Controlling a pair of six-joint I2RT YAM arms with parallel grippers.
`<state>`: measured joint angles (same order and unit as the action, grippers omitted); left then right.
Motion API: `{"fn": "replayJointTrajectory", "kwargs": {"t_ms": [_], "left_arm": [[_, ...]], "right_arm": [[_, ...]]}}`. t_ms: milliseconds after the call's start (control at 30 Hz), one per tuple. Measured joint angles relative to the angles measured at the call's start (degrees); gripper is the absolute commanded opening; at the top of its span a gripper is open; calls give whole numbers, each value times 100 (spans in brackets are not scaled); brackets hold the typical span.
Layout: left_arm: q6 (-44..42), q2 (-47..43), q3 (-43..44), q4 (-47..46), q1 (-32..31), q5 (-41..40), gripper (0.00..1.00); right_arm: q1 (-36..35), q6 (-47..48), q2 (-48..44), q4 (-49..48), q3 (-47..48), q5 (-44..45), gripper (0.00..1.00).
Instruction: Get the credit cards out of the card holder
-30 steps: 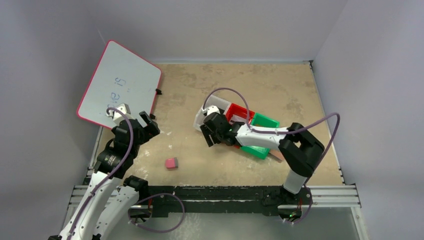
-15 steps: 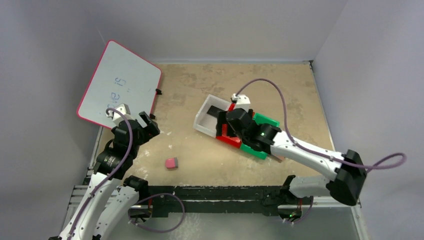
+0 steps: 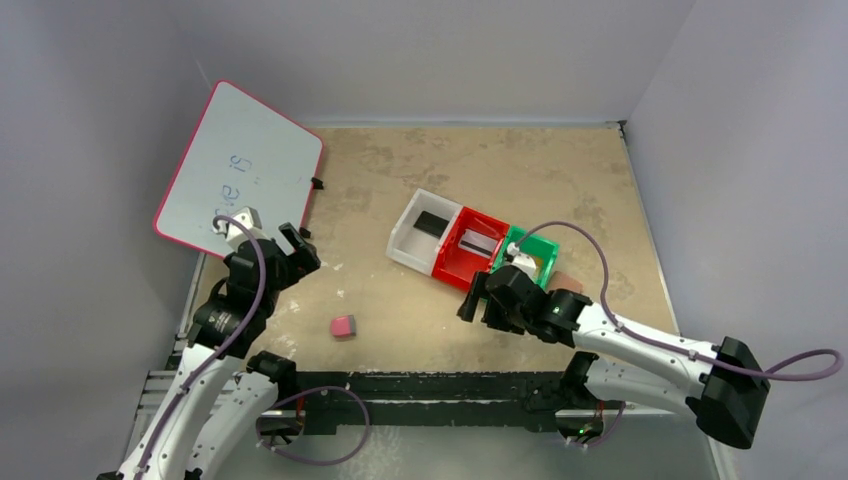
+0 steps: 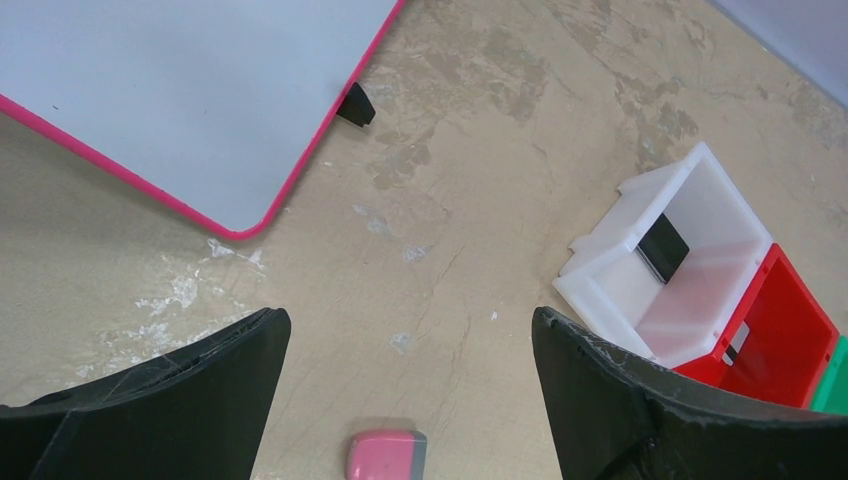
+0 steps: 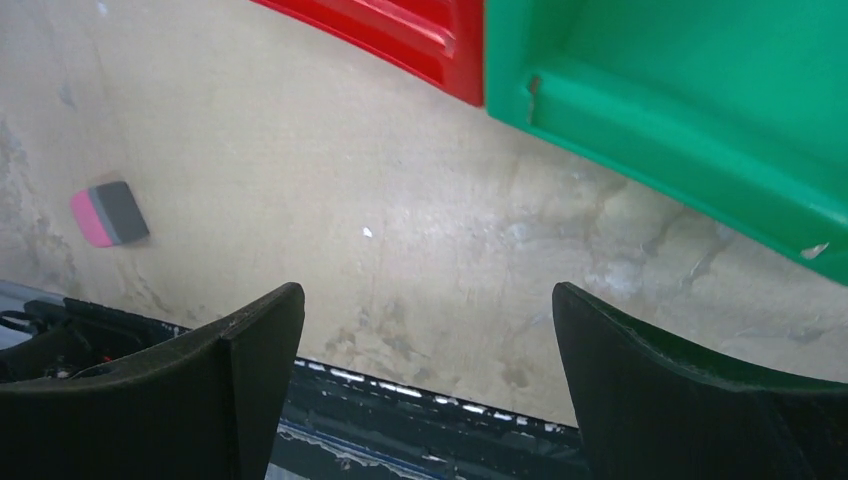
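A black credit card (image 3: pixel 433 223) lies in the white bin (image 3: pixel 408 243) and also shows in the left wrist view (image 4: pixel 663 247). A silver-grey credit card (image 3: pixel 478 243) lies in the red bin (image 3: pixel 452 268). A tan-brown sliver (image 3: pixel 567 282) right of the green bin (image 3: pixel 541 250) looks like the card holder; my right arm covers the rest. My right gripper (image 3: pixel 476 300) (image 5: pixel 425 290) hangs open and empty over bare table just in front of the red and green bins. My left gripper (image 3: pixel 302 248) (image 4: pixel 410 315) is open and empty at the left, far from the bins.
A pink-and-grey eraser (image 3: pixel 343 326) (image 4: pixel 386 455) (image 5: pixel 110 213) lies on the table between the arms. A pink-rimmed whiteboard (image 3: pixel 240 170) leans at the back left. The table's near rail (image 5: pixel 420 395) lies just under my right gripper.
My right arm has swung from over the white bin across to the right and back toward the near edge, uncovering the white and red bins. Its jaws are wider. The left arm is still.
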<state>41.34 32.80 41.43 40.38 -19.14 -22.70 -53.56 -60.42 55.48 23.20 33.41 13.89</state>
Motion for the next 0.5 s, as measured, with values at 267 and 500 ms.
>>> {"fn": "replayJointTrajectory", "kwargs": {"t_ms": [267, 500], "left_arm": [[0, 68, 0, 0, 0, 0, 91], [0, 81, 0, 0, 0, 0, 91]], "right_arm": [[0, -704, 511, 76, -269, 164, 99], [411, -671, 1506, 42, 142, 750, 98]]}}
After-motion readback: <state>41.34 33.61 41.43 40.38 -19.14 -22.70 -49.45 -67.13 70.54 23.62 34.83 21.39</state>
